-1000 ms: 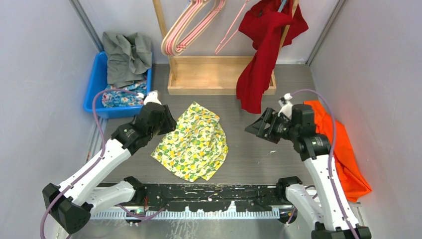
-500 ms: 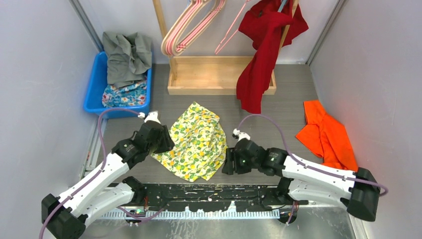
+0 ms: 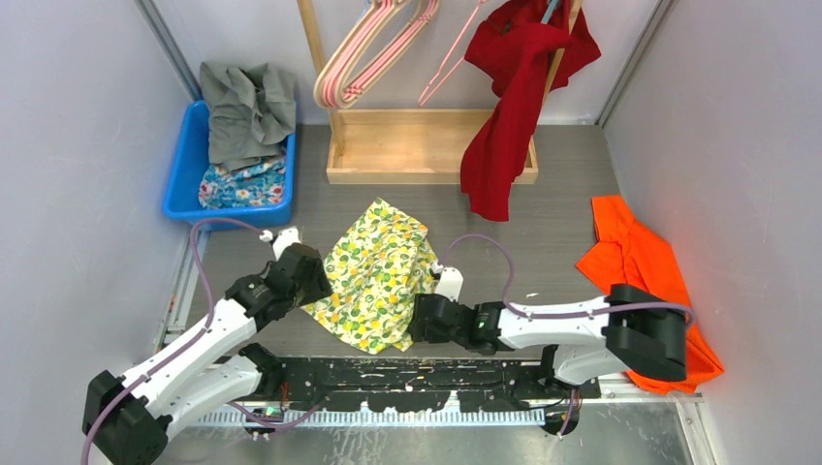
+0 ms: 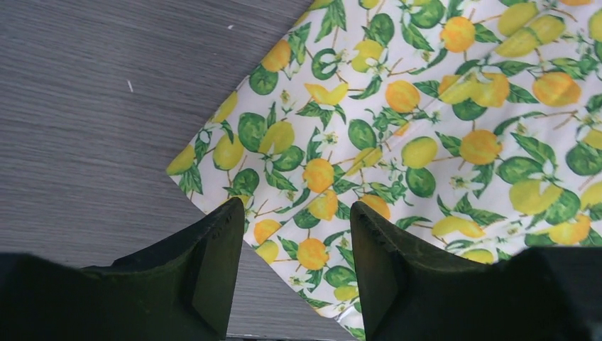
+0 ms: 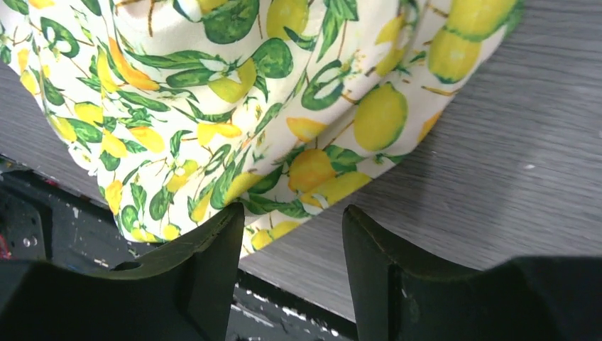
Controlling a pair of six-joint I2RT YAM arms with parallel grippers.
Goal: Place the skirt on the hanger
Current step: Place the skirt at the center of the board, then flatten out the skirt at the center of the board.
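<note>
The skirt (image 3: 380, 276) is white cloth printed with lemons and green leaves, lying rumpled on the grey table. Pink hangers (image 3: 373, 53) hang from the wooden rack at the back. My left gripper (image 3: 318, 283) is low at the skirt's left edge, open; the cloth's edge (image 4: 312, 213) lies under the gap between its fingers. My right gripper (image 3: 415, 318) is low at the skirt's right near edge, also open. In the right wrist view the skirt's hem (image 5: 312, 192) lies just beyond the fingertips, nothing clamped.
A wooden rack base (image 3: 426, 145) stands at the back with a red garment (image 3: 509, 107) draped from it. A blue bin (image 3: 184, 179) of clothes sits back left. An orange garment (image 3: 645, 281) lies at the right. The black base rail (image 3: 407, 378) runs just in front of the skirt's near edge.
My right arm swung from the right side down to the skirt's right near edge. The left gripper slid a little nearer along the skirt's left edge and widened its jaws.
</note>
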